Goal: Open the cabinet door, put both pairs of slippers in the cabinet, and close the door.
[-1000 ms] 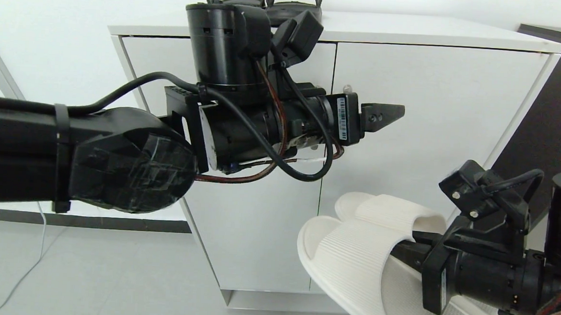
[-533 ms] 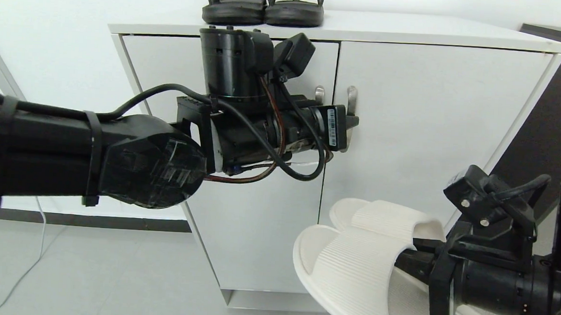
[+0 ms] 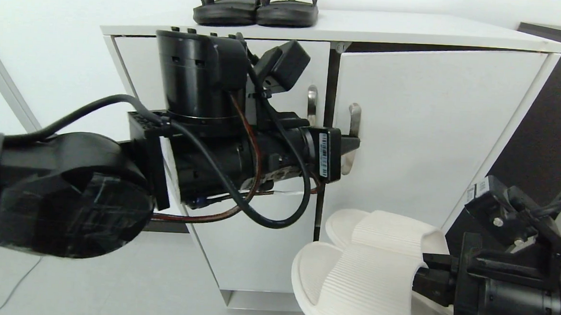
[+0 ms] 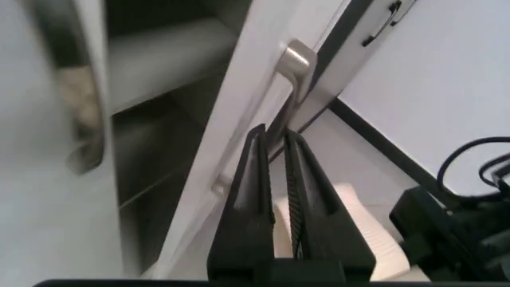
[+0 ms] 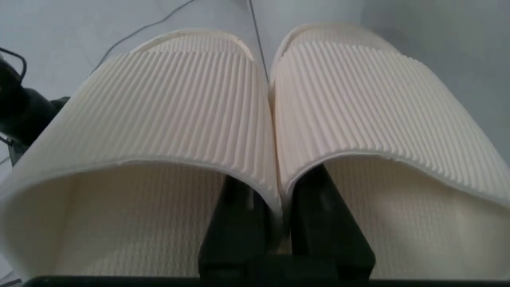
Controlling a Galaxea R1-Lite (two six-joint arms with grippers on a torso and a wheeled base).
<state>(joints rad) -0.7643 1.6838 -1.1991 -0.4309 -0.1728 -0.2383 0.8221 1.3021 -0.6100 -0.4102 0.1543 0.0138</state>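
I count one white cabinet (image 3: 412,27) with two doors and two metal handles. The left door (image 3: 256,252) sits flush. The right door (image 3: 430,136) stands ajar, with a dark gap along its inner edge. The left gripper (image 3: 350,149) (image 4: 275,135) is at the right door handle (image 3: 354,116) (image 4: 296,60), and I read its two fingers (image 4: 253,183) as clamped on the handle's lower part. The left door handle (image 3: 311,104) is untouched. Two black slippers (image 3: 256,5) stand side by side on the cabinet top. The right gripper (image 3: 427,283) (image 5: 275,231), low before the right door, holds two white slippers (image 3: 365,272) (image 5: 271,119), pinching their adjoining strap walls together.
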